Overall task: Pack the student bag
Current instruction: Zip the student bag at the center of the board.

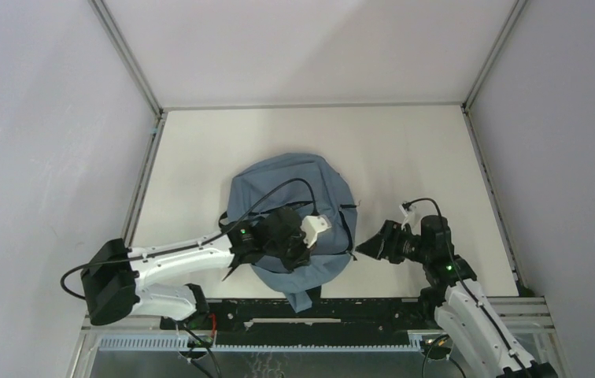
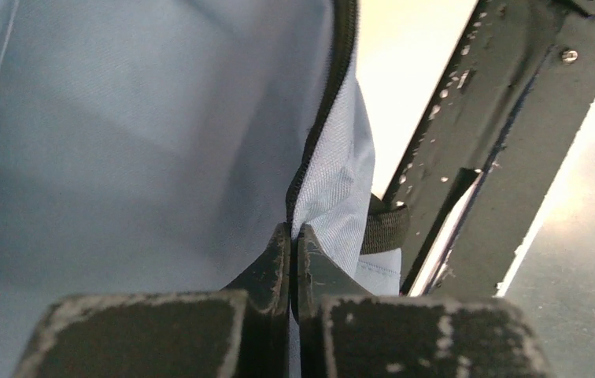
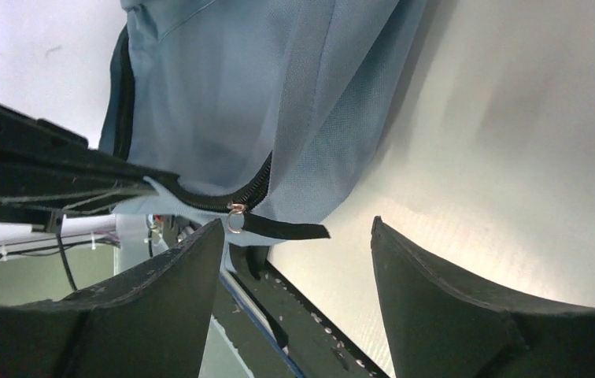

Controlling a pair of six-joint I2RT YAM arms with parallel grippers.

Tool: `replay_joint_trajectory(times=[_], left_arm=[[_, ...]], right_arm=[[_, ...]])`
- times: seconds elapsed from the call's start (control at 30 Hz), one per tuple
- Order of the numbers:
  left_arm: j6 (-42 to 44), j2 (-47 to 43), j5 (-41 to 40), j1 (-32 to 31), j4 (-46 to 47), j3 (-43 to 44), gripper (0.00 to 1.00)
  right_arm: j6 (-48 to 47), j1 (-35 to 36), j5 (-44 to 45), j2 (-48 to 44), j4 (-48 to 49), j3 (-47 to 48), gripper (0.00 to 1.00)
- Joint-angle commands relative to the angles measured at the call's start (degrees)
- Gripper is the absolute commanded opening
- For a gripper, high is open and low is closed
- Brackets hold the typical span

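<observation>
Closest to the left wrist camera, the left tool (image 2: pixel 294 260) has its two fingers pressed together on a fold of the bag (image 2: pixel 121 142), right beside the black zip (image 2: pixel 322 118). It is closed on that cloth edge and nothing else. Just past the pinch, a black strap loop (image 2: pixel 385 228) hangs from the bag's end against the dark rail (image 2: pixel 475 134) along the counter's near edge. This hold looks meant to pin the cloth and keep the zip line taut, so that the other arm has something firm to pull against.

Seen from the right wrist, the right tool (image 3: pixel 296 223) stands wide open and grips nothing, with the zip pull and the bag's edge in line with the gap between its fingers. The zip pull (image 3: pixel 237 209), a small metal ring with a black tab, lies just beyond the fingertips, near them but apart. That approach suggests the pull is the next thing to take, though the tool would need to move forward to bracket it.

From above, the bag lies flat at the middle of the counter's near edge, its lower end drooping over the rail. The far half of the counter is well apart from both arms.
</observation>
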Motion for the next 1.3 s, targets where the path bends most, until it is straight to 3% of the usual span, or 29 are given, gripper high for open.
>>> replay_joint_trajectory(times=[0.0,0.13,0.3,0.6,0.77,0.9,0.97,1.0,1.07,1.1,1.27], left_arm=[[-0.3,-4.6,-0.9,3.5,-1.5,-3.2,0.00],[-0.5,-6.2,-2.2,3.6,-1.8,-3.9,0.00],[-0.4,-8.5,-3.7,4.5,-2.6,-4.5,0.00],[-0.6,-10.5,-1.0,5.4,-2.6,-4.5,0.00],[-0.7,-10.0,-0.3,5.5,-2.5,-4.2,0.00],[-0.9,-9.8,0.1,5.6,-2.5,-4.3,0.00],[-1.0,-9.8,0.2,5.6,-2.5,-4.4,0.00],[-1.2,-10.0,0.1,5.6,-2.5,-4.5,0.00],[-1.5,-10.2,0.0,5.5,-2.7,-4.8,0.00],[-1.6,-10.5,0.0,5.6,-2.8,-5.1,0.00],[-2.1,-12.7,1.0,5.6,-4.6,-6.4,0.00]], right_arm=[[2.5,2.6,-3.1,4.4,9.5,0.8,0.77],[-0.3,8.4,-1.6,7.8,11.9,1.6,0.76],[-2.0,11.6,2.5,5.2,13.2,0.8,0.76],[-10.3,28.8,27.6,2.7,9.1,3.9,0.80],[-14.6,37.2,36.9,7.7,10.2,7.3,0.80],[-16.4,38.9,37.7,15.1,10.7,10.3,0.74],[-16.6,39.1,37.7,17.6,10.6,11.6,0.63],[-16.8,39.1,37.7,18.2,10.7,12.1,0.51],[-16.7,39.1,39.3,17.7,10.5,12.3,0.13],[-16.2,39.1,40.8,17.0,9.8,12.4,0.00],[-15.9,37.9,45.3,11.9,3.8,13.2,0.00]])
